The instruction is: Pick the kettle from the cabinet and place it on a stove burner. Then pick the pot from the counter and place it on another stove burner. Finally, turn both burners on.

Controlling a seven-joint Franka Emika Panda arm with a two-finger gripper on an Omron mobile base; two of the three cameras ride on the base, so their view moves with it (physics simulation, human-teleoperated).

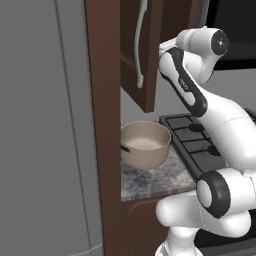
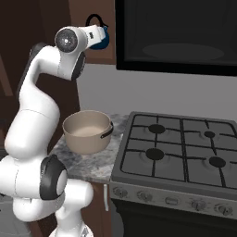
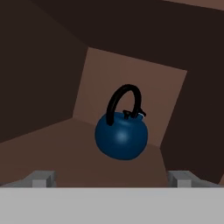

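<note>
The cabinet (image 1: 145, 50) door is standing open, its long pale handle (image 1: 141, 45) hanging just left of the arm, and nothing is sitting between the hand and the shelf. The beige pot (image 2: 88, 131) is resting on the grey counter (image 2: 88, 162) just left of the stove (image 2: 176, 152), whose four burners (image 2: 156, 128) are lying bare under their grates. Inside the cabinet, the blue kettle (image 3: 121, 135) is sitting upright on the brown shelf, handle arching on top, straight ahead of the gripper (image 3: 111, 178) and a little way beyond its fingertips (image 3: 41, 178). The fingers are spread wide, grasping nothing, one at each side of the kettle's line. The arm is rising from the base, folding at the elbow and reaching high and level toward the cabinet's opening.
</note>
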